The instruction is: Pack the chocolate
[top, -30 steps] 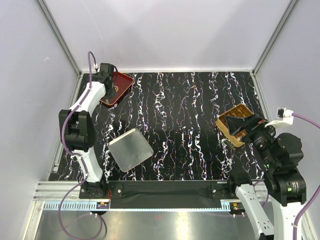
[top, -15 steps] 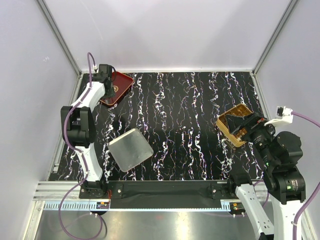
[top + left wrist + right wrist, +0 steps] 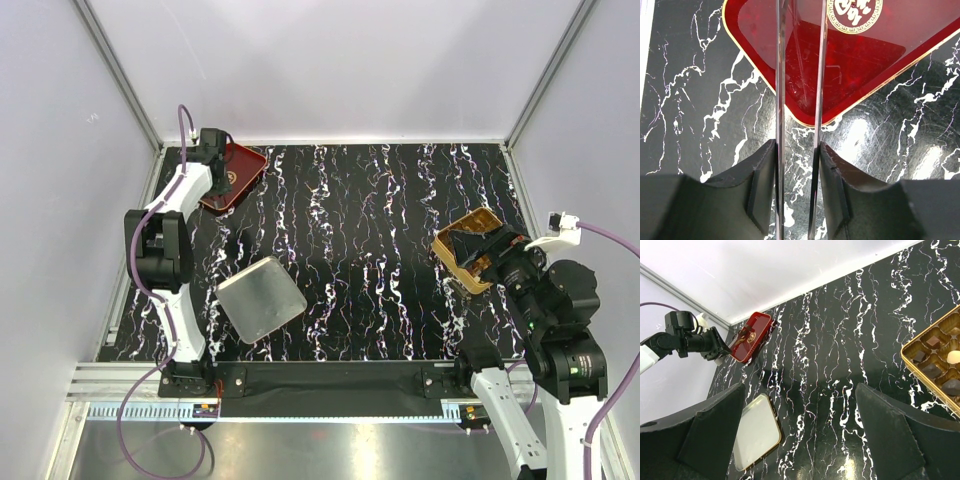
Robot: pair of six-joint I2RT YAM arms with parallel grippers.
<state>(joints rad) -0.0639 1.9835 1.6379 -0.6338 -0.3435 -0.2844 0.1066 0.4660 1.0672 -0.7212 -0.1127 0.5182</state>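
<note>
The chocolate [image 3: 932,341] shows in the right wrist view as dark pieces and one cream piece [image 3: 953,357] in the compartments of a gold box [image 3: 912,356]. My right gripper [image 3: 800,390] is open and empty, and hangs over that box [image 3: 452,240] at the table's right side. My left gripper [image 3: 797,145] is shut on a pair of thin metal tongs [image 3: 779,90]. The two blades reach up over a corner of the red tray [image 3: 860,55] and their tips run out of view. I see no chocolate on the visible part of the tray [image 3: 240,178].
A silver lid with a gold rim [image 3: 261,298] lies flat at the near left, also visible as the lid [image 3: 756,432] from the right wrist. The red tray sits in the far left corner against the frame rail [image 3: 150,190]. Black marble tabletop [image 3: 370,230] spans the middle.
The left jaws have drawn in a little on the tongs, and the left arm has shifted slightly over the tray. The right arm has barely moved.
</note>
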